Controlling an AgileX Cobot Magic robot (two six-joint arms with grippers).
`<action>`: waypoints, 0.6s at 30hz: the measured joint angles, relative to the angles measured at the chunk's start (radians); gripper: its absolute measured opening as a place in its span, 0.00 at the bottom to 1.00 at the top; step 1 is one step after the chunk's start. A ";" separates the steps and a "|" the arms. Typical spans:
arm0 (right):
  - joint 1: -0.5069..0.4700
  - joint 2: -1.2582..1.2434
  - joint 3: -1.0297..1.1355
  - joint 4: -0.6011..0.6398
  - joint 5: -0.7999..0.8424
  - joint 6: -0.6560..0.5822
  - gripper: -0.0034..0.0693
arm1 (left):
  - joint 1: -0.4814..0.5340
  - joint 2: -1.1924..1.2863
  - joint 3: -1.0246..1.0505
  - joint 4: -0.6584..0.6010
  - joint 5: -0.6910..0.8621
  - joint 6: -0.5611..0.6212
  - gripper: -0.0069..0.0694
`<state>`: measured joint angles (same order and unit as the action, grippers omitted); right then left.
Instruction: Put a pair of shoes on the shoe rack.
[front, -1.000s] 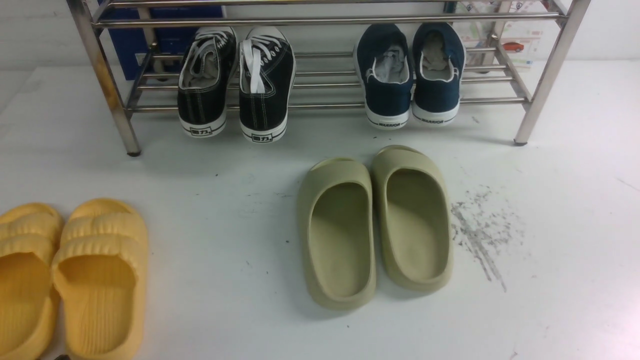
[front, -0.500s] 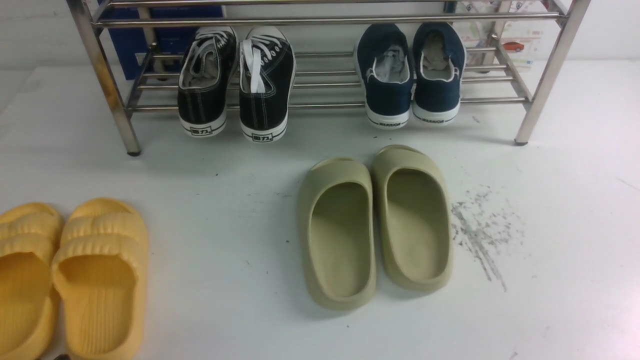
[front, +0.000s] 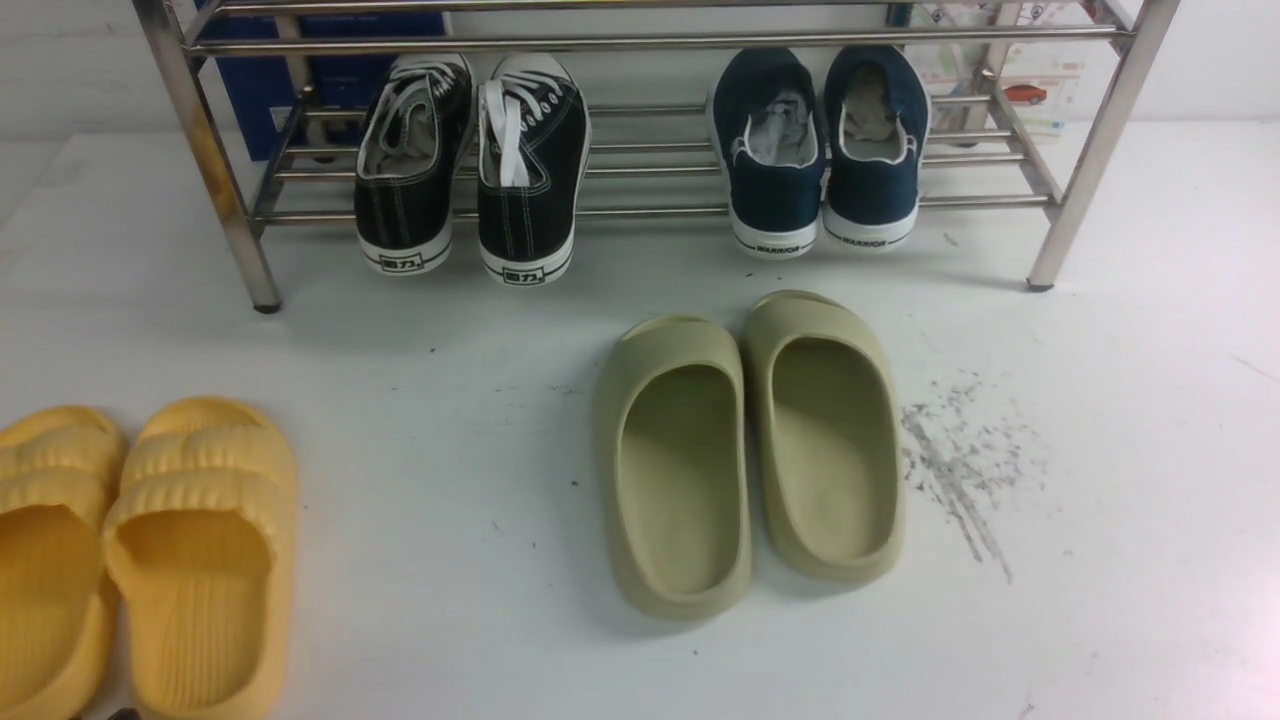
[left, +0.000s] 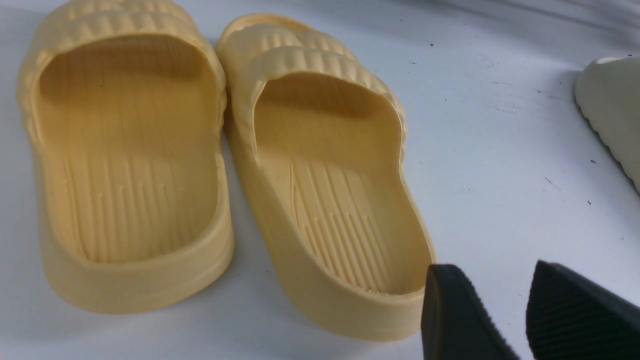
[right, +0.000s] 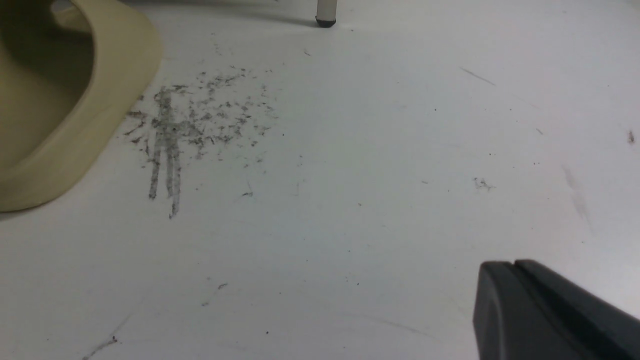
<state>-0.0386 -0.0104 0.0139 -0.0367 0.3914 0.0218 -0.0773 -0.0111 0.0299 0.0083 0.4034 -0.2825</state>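
Observation:
The pair of shoes, one navy slip-on and its partner, rests side by side on the right part of the lower shelf of the shoe rack, white heels toward me. No arm shows in the front view. In the left wrist view, my left gripper hangs open over the white floor, beside the heel of a yellow slide, with nothing between its fingers. My right gripper is shut on nothing, its two fingers pressed together above bare floor, far from the shoes.
Black lace-up sneakers sit on the rack's left part. Olive slides lie on the floor in front of the rack, yellow slides at the near left. A dark scuff patch marks the floor. A rack leg stands far ahead.

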 joint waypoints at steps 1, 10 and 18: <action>0.000 0.000 0.000 0.000 0.000 0.000 0.12 | 0.000 0.000 0.000 0.000 0.000 0.000 0.40; 0.000 0.000 0.000 0.000 -0.001 0.000 0.14 | 0.000 0.000 0.000 0.000 0.000 0.000 0.40; 0.000 0.000 0.000 0.000 -0.001 0.000 0.14 | 0.000 0.000 0.000 0.001 0.000 0.000 0.40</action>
<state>-0.0386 -0.0104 0.0139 -0.0367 0.3907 0.0218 -0.0773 -0.0111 0.0299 0.0094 0.4034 -0.2825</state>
